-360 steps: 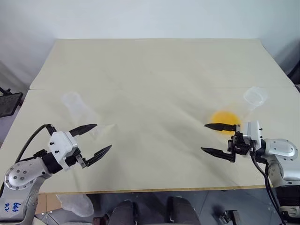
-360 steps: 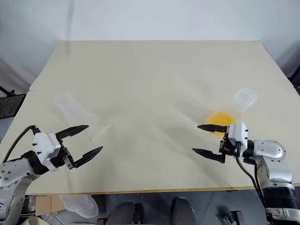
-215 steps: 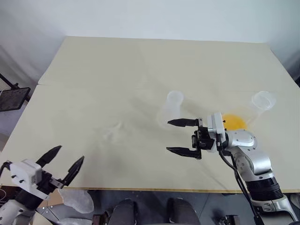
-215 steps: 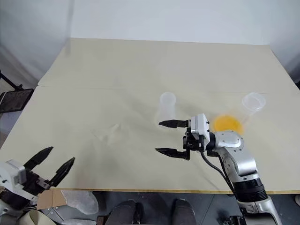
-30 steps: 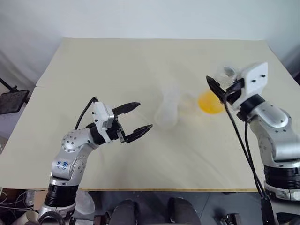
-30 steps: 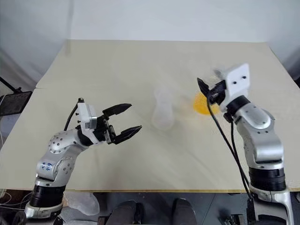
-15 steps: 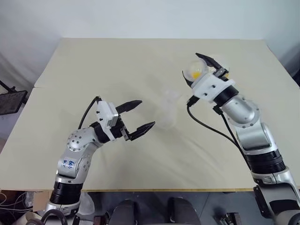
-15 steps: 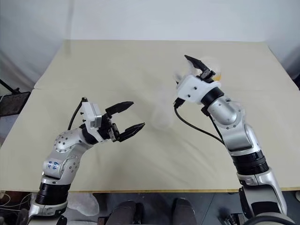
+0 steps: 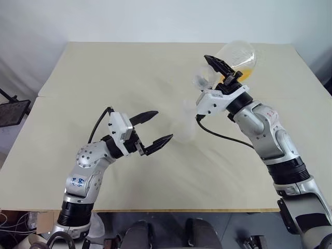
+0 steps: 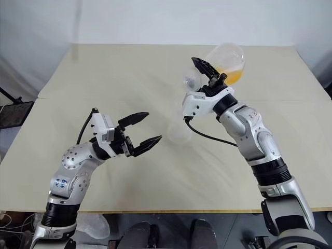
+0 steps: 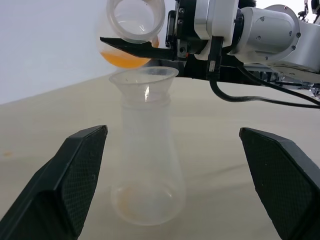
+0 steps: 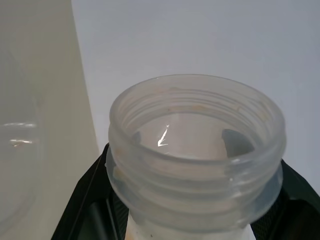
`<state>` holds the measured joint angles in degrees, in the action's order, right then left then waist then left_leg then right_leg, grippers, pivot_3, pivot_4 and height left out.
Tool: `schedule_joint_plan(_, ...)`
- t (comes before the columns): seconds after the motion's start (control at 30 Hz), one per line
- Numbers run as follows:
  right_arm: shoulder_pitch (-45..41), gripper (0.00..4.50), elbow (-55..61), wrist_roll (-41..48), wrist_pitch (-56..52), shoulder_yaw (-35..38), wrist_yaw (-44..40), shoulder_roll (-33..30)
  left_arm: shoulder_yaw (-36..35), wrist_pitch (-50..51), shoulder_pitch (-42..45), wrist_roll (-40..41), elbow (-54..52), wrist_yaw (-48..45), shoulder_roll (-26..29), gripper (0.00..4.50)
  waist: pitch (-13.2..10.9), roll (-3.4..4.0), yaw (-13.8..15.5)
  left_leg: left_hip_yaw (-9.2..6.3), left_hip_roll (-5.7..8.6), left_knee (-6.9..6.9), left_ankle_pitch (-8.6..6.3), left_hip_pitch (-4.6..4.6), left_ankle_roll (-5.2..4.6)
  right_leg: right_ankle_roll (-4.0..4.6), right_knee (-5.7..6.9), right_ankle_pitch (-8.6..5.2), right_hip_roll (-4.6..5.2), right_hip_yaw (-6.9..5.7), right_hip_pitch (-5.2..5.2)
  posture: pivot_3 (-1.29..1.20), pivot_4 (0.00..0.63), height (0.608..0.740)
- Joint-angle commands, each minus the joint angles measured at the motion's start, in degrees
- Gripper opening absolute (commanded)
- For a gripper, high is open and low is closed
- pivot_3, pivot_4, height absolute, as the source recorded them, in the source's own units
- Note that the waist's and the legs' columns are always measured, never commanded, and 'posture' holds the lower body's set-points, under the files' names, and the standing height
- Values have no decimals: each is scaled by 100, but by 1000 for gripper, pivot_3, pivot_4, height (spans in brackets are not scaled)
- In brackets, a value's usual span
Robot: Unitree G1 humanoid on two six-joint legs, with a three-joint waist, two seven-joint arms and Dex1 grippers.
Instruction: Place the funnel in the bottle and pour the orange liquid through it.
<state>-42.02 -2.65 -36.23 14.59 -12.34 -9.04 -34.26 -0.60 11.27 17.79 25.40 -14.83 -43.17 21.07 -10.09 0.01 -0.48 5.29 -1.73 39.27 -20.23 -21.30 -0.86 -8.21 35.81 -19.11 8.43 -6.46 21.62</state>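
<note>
**Materials and Surface Finish**

The table (image 9: 104, 67) is covered in a matt, pale beige sheet with faint creases, cloth-like or paper-like; which one cannot be told. The bottle (image 11: 147, 170) is clear plastic, slightly cloudy, smooth-walled. The funnel (image 11: 144, 82) seated in its neck is thin clear plastic, smooth, with a fine rim. The broader flask (image 9: 236, 57) is clear, glossy plastic with a moulded screw thread at its mouth; the orange liquid (image 9: 248, 72) inside looks translucent. The left tool (image 9: 151, 130) has matt black plastic fingers (image 11: 75, 175) with a fine diamond-textured grip face. The right tool (image 9: 220, 68) has matt black fingers on a white housing. Both arms are satin silver metal with black cables.
</note>
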Motion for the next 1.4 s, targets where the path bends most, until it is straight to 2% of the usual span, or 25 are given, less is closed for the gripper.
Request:
schedule_joint_plan(0.03,-213,2479,130,-196,147,132,195,-92,11,-122,73,-11,-81,32,-36,4500,0,0,-4,0,0,0,0,0,0,0,0,0,0,0,0,0,150,740)
schedule_joint_plan(0.7,-181,2479,-37,-878,533,167,671,-331,45,-130,66,-48,-115,123,-141,4500,0,0,-116,-2,-3,-4,0,0,0,0,0,0,1,-1,0,0,150,740)
schedule_joint_plan(1.4,-363,2479,-348,-1154,743,-22,795,-302,112,-189,23,-85,-120,210,-252,4500,0,0,-116,-3,-6,-4,0,0,0,0,0,0,3,-1,0,0,150,740)
